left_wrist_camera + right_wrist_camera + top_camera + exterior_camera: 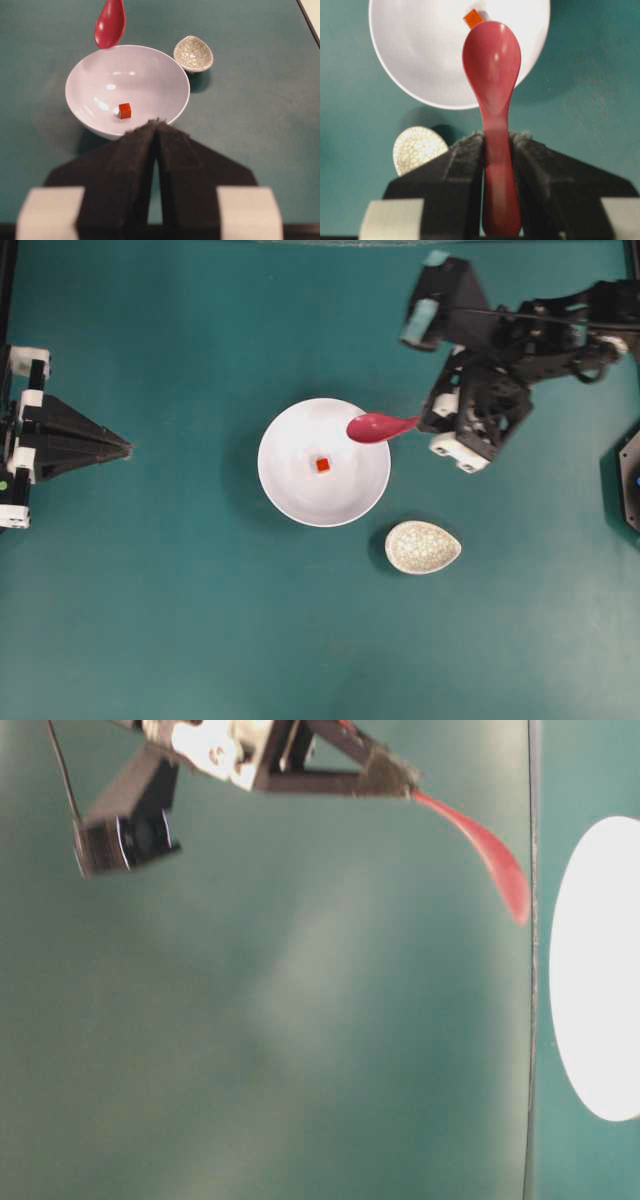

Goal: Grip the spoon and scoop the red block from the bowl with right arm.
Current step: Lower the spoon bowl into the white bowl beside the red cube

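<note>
While the left fingers (125,449) rest closed at the left edge of the green surface (180,620), pointing toward the middle with nothing between them, the white bowl (290,490) sits at the centre. Inside it the red block (322,465) lies on the bottom, near the middle, touching nothing else. Above the bowl's upper right rim hangs the spoon (378,427), its scoop just over the rim and clear of the block, its handle running right into the right fingers (428,422). From the right wrist view these fingers (465,165) press on both sides of the handle, gripping the spoon (492,75) with the scoop reaching out ahead over the bowl (420,60). Below and right of the bowl, apart from it, a speckled beige dish (423,547) lies on the surface.
</note>
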Robot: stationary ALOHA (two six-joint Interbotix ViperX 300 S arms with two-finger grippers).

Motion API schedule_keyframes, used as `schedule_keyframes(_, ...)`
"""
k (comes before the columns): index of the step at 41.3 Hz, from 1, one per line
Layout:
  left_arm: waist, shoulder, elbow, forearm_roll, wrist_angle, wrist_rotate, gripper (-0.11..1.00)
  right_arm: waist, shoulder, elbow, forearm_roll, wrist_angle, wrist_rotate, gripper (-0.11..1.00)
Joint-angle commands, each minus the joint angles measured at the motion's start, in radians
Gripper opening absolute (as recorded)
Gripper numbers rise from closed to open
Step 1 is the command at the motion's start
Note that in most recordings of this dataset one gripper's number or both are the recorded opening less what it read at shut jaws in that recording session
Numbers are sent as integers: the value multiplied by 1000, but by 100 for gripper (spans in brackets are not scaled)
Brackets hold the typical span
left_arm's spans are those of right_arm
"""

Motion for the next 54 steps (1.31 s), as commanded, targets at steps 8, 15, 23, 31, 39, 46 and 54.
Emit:
schedule_keyframes(8, 12, 3, -29, 5, 25, 5, -1, 0, 98, -123, -26, 66, -6, 24)
schedule_keyframes(15, 38, 2, -29, 5, 57, 5, -1, 5, 120, -127, -28, 71, -6, 24)
schedule_keyframes(23, 57, 2, -29, 5, 67, 5, -1, 15, 121, -126, -26, 71, -8, 24)
schedule_keyframes(31, 57, 2, -29, 5, 66, 5, -1, 26, 140, -126, -28, 66, -8, 24)
schedule_keyframes(39, 57, -12, -31, 5, 57, 6, -1, 40, 164, -127, -26, 64, -25, 24)
schedule_keyframes(46, 57, -34, -32, 5, 55, 8, -1, 49, 186, -133, -26, 63, -40, 24)
schedule_keyframes(54, 57, -48, -34, 8, 61, 9, -1, 52, 207, -133, -28, 54, -43, 24)
